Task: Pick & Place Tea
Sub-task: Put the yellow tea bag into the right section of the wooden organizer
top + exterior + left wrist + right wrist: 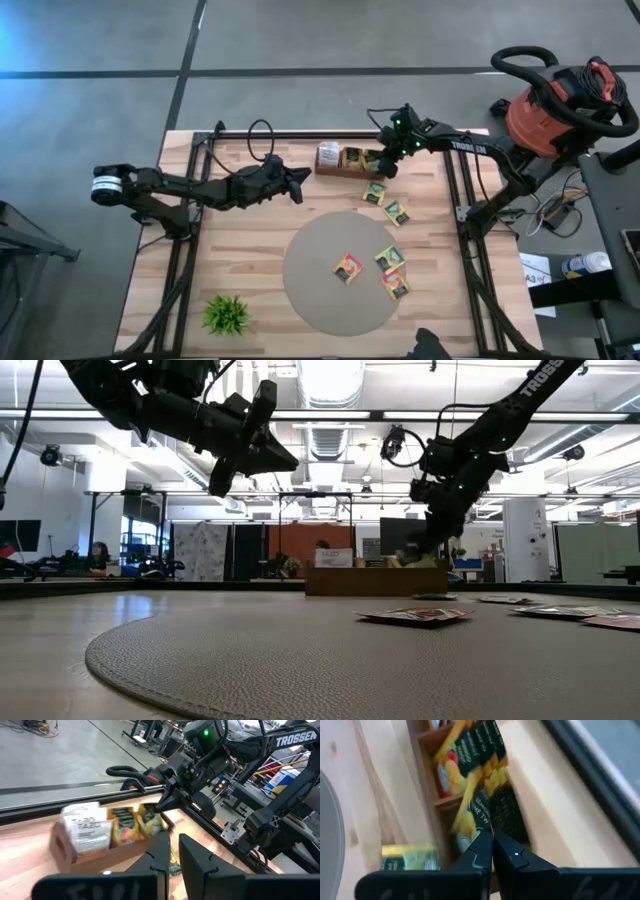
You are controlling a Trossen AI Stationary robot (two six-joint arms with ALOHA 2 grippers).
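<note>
Upper centre of the high view: wooden tea box point(345, 160) at the table's far edge, sachets still packed in its compartments. Right gripper point(388, 163) is down at the box's right end, fingers pinched on a yellow-green sachet point(479, 812) standing in the end compartment (not yet lifted clear, as far as I can judge). Left gripper point(298, 187) hangs above the table left of the box, nearly closed, holding nothing.

Done so far: three sachets point(347, 267) lie on the round grey mat point(310, 290); two more point(385, 203) lie on bare wood between box and mat. Most tea remains boxed; task looks early.
</note>
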